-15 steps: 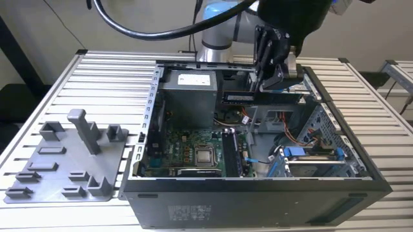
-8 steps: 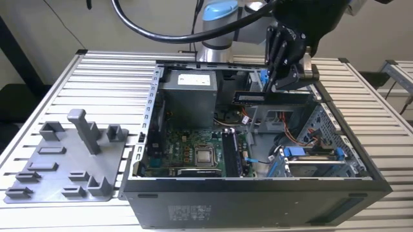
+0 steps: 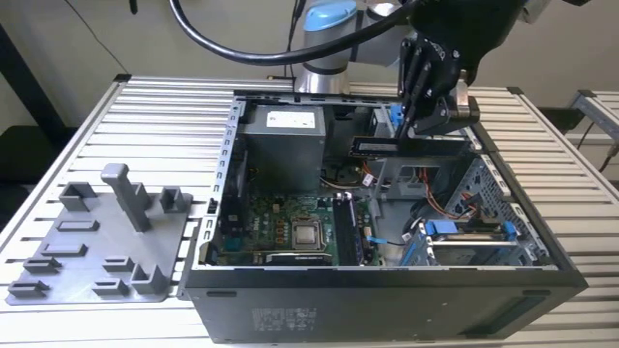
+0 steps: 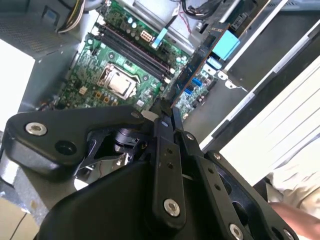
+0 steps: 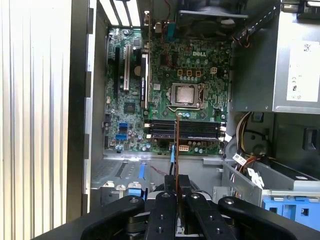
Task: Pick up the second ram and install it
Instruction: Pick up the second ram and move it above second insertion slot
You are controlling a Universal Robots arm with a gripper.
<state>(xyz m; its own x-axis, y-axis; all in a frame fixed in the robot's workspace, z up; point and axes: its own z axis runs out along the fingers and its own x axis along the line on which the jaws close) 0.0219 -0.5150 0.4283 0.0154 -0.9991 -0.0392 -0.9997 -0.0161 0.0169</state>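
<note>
My gripper (image 3: 424,135) hangs over the open computer case (image 3: 387,290), shut on the second ram (image 3: 406,147), a long dark stick that lies level above the case's far right part. In the second wrist view the ram (image 4: 197,62) runs out from the gripper (image 4: 165,111) across the green motherboard (image 4: 100,80). Edge-on in the first wrist view, the ram (image 5: 177,145) is a thin line from the gripper (image 5: 177,184) toward the memory slots (image 5: 187,130). It is held above the board, apart from the slots.
A grey fixture tray (image 3: 97,239) with upright posts lies on the slatted table at the exterior view's left. Inside the case are the processor (image 3: 307,234), a grey power supply (image 3: 280,138), cables and a blue-tabbed drive cage (image 3: 464,232). Memory slots (image 3: 343,225) run beside the processor.
</note>
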